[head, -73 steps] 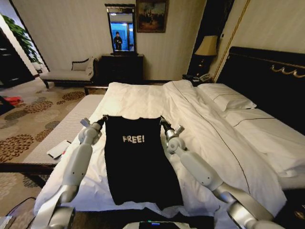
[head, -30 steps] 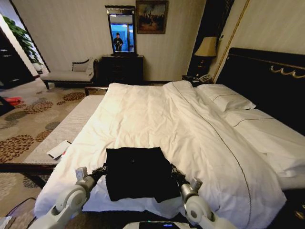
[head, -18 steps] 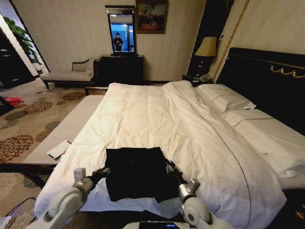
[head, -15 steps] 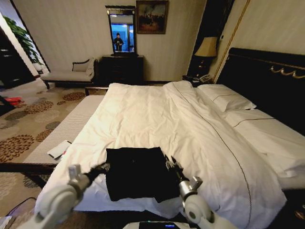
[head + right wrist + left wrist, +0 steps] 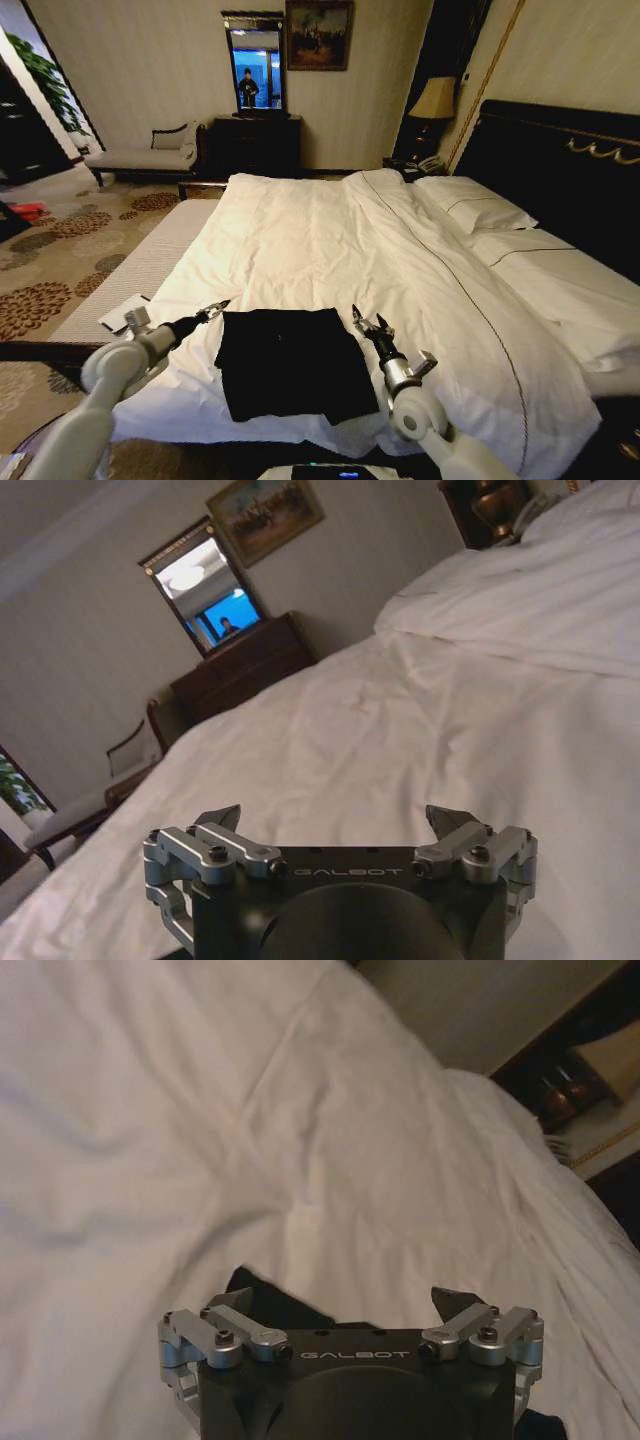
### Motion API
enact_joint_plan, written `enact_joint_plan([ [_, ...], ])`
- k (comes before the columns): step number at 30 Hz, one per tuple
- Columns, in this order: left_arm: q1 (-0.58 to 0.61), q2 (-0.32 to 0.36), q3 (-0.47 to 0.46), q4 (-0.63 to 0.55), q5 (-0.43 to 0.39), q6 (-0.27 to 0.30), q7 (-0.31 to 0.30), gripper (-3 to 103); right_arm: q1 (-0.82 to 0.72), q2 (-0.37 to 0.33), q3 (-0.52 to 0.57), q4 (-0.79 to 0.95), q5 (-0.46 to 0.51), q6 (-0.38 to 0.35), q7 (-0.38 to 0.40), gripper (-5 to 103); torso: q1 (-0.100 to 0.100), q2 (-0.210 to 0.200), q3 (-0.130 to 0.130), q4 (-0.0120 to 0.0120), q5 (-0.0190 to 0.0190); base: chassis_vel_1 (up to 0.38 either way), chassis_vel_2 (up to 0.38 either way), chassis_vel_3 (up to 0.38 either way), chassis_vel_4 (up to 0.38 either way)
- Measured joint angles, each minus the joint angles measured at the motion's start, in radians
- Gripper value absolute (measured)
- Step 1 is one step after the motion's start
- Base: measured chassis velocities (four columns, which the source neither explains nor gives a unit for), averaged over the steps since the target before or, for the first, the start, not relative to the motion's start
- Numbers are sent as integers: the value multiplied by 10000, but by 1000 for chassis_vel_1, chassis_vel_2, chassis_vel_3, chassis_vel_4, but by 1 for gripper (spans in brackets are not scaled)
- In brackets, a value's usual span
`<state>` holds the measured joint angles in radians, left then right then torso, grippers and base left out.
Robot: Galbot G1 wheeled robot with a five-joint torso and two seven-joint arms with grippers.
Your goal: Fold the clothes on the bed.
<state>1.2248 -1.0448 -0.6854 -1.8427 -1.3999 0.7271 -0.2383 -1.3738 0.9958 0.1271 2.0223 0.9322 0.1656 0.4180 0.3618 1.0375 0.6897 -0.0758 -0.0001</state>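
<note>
Shirt (image 5: pixel 290 362) lies folded on the bed (image 5: pixel 420 290); left gripper (image 5: pixel 213 310) and right gripper (image 5: pixel 364 325) gape empty (a snagging fingertip could undo it).

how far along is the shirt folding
Mostly done: the black T-shirt lies folded in a compact rectangle on the white bed, lettering hidden. Nothing is in hand: the left tool and right tool are open beside its far corners. Perhaps a final fold is left.
</note>
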Motion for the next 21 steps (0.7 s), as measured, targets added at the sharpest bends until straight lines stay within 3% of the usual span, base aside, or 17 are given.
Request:
enact_joint_plan([
  [9,-514,-759,329,1376,559,44,338,100,-47,95,7,-302,-85,-69,117,100,0,0,0,3,1,0,0,0,0],
  [17,-690,-840,482,1773,967,-167,565,101,51,184,7,-580,-157,-136,246,100,-1,0,-1,4,3,0,0,0,0],
  [20,-822,-1013,684,1969,1363,-374,806,88,152,216,-12,-729,-160,-148,283,100,-1,0,-1,3,3,0,0,0,0],
  [21,-822,-1013,684,1969,1363,-374,806,88,152,216,-12,-729,-160,-148,283,100,-1,0,-1,3,3,0,0,0,0],
])
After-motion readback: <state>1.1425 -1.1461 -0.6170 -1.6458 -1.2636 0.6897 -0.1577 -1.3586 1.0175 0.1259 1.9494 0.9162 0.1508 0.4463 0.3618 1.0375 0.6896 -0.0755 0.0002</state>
